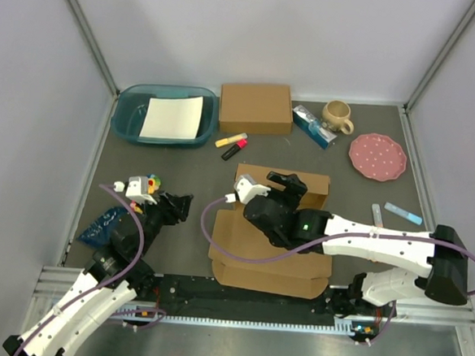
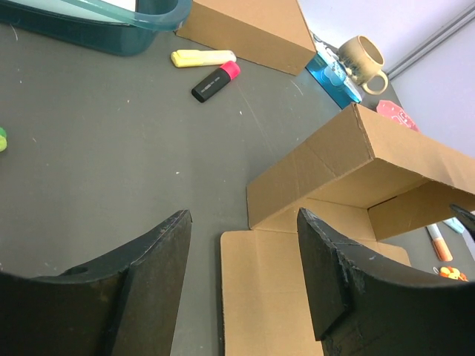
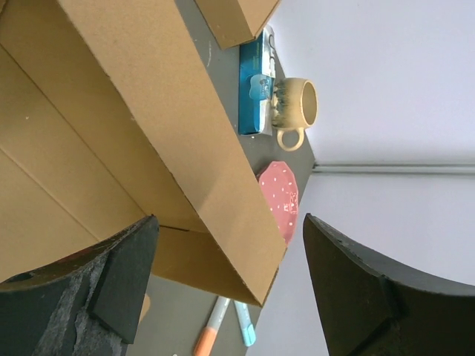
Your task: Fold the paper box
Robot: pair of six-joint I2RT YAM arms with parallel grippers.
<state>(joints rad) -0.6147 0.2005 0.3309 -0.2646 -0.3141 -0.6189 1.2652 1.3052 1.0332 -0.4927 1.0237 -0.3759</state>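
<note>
While I watch from above, my left gripper hovers over the table just left of the paper box, fingers well apart, holding nothing. The box sits near the front edge, centre-right, base flat, back wall standing up. My right gripper is at that raised wall, spread wide with the wall's top edge between its fingers; I can't tell whether either finger touches it. Farther back: two highlighters, a smaller brown box, a teal tub, a mug, a pink plate.
</note>
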